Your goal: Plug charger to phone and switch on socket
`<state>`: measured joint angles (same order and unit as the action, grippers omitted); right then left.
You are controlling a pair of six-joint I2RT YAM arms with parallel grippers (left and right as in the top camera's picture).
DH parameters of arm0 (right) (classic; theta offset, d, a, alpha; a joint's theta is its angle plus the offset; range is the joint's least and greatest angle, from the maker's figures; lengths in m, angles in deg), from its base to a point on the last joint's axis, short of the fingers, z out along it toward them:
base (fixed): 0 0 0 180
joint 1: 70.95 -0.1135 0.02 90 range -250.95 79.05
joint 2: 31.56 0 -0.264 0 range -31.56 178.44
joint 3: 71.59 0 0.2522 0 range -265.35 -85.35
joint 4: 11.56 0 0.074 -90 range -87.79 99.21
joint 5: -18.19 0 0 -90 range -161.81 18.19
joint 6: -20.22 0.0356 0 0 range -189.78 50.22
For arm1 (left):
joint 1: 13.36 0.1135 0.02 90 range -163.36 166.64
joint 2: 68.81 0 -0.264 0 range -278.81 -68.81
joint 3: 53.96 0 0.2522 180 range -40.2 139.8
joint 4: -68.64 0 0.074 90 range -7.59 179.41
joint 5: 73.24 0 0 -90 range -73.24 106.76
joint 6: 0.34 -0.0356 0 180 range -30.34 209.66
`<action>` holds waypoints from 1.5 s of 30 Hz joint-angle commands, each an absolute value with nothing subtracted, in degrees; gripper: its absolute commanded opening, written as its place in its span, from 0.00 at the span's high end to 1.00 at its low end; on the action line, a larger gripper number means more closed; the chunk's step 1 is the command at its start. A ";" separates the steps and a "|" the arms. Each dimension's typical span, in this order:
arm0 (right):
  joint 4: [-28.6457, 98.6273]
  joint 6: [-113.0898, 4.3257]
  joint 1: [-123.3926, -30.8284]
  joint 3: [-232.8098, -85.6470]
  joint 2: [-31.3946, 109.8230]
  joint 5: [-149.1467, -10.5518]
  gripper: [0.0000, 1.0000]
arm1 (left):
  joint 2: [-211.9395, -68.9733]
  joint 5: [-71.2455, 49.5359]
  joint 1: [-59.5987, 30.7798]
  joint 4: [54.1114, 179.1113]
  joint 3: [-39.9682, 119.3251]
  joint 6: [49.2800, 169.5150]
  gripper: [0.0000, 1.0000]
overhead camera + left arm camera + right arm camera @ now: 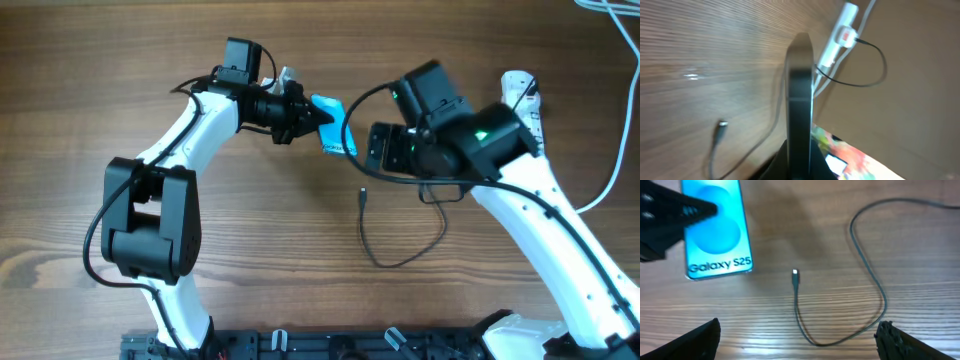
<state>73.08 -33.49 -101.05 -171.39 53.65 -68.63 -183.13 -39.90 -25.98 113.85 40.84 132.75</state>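
The phone [337, 127], cyan-screened with "Galaxy S25" on its white band [715, 230], is held off the table, and my left gripper [312, 115] is shut on its edge. The left wrist view shows the phone edge-on [799, 95] between the shut jaws. The charger, a thin black cable [400, 262], lies looped on the wood, its connector tip [363, 196] [795, 275] free below the phone. My right gripper [797, 345] hangs open over the cable, holding nothing. The socket [842, 34], white with a red-marked switch, lies further off [520, 88], partly behind my right arm.
A thick white cord [612, 180] runs from the socket along the right side of the table. Dark rails [330, 345] line the front edge. Bare wood [80, 90] lies to the left of the arms.
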 commanded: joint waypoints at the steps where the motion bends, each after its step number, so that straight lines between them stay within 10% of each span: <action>1: 69.47 -35.32 -100.88 -165.40 54.55 -71.47 0.00 | -181.62 -37.26 -25.39 115.09 41.14 128.82 0.96; 12: 57.43 -37.66 -100.99 -152.40 68.01 -79.18 0.01 | -181.62 -19.09 -25.39 120.47 41.14 126.89 0.96; 18: 53.91 -37.88 -101.19 -152.40 72.97 -81.28 0.29 | -181.62 -19.07 -25.39 120.62 41.14 126.89 0.96; 31: 51.26 -31.45 -105.40 -152.33 74.63 -71.95 0.46 | -181.62 -19.09 -25.39 120.64 41.14 126.92 0.96; 45: 49.10 -30.56 -107.15 -152.33 76.16 -70.88 0.48 | -181.62 -19.12 -25.39 120.86 41.14 126.92 0.96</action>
<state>49.49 -31.45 -106.41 -152.81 73.63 -72.73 -183.13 -18.61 -25.92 120.82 40.84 128.03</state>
